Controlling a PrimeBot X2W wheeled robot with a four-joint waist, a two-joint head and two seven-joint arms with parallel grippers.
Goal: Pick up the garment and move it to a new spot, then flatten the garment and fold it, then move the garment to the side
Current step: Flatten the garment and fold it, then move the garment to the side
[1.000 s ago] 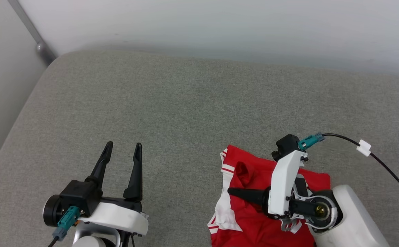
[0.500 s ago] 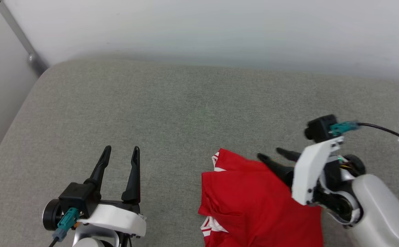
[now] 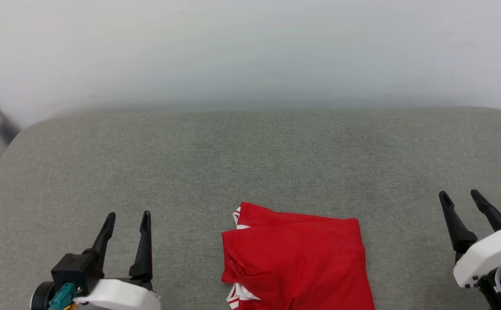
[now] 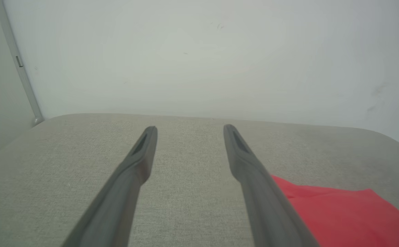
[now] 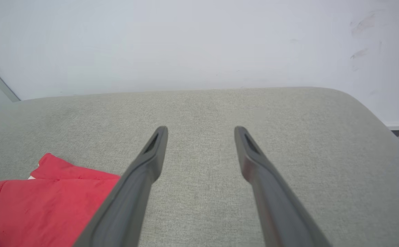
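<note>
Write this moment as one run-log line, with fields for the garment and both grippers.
garment: folded, lying on grey surface | left gripper: open, empty | right gripper: open, empty

L arm [image 3: 116, 297] low left, jaws apart, empty; R arm [image 3: 489, 254] low right, jaws apart, empty.

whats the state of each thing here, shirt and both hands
shirt, folded, lying loose, touched by neither hand
left hand, open, empty, left of the shirt
right hand, open, empty, right of the shirt
cushion, bears the shirt near its front edge
</note>
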